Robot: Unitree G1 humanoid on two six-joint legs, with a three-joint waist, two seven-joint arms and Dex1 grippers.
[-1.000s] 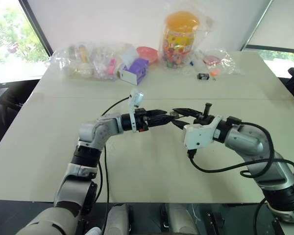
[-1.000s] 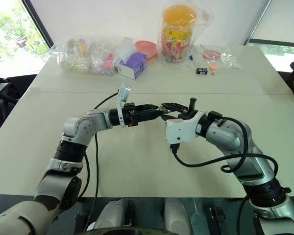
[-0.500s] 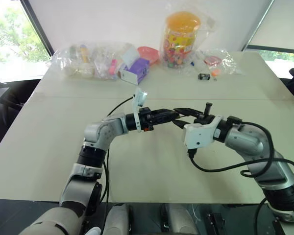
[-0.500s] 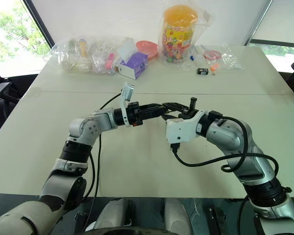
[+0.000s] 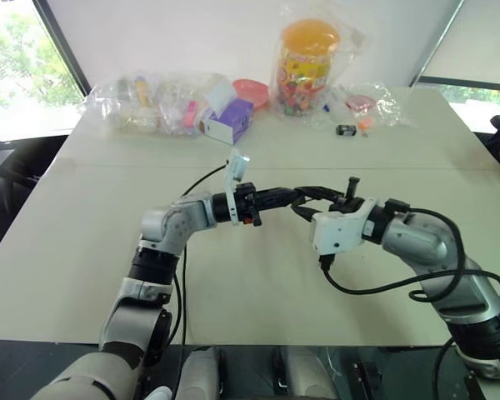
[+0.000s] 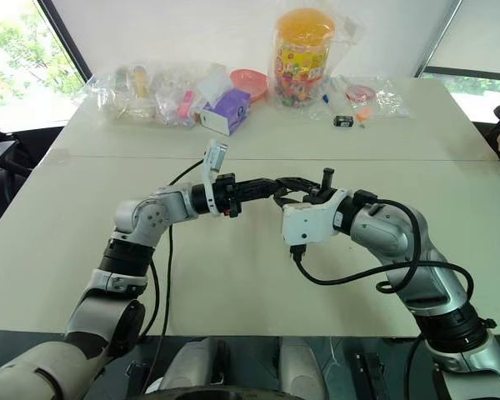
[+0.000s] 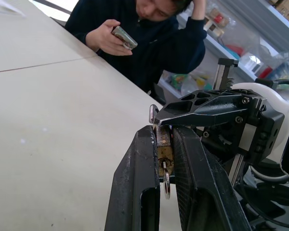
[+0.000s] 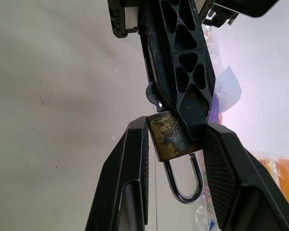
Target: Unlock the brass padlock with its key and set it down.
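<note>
Padlock: your padlock (image 8: 171,140) hangs in mid-air above the table (image 5: 58,242), between both tools.
Left tool: your left tool (image 7: 164,144) has just closed; it now clamps the brass body, a ring (image 7: 166,183) dangling below.
Right tool: your right tool (image 8: 176,144) brackets the body, unchanged.
Shackle: the shackle (image 8: 184,180) appears seated.
Meaning: judged as a handover grip; unlocking remains ahead.

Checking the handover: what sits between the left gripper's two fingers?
The brass padlock, pinched between the left gripper's fingers, seen in the left wrist view.
</note>
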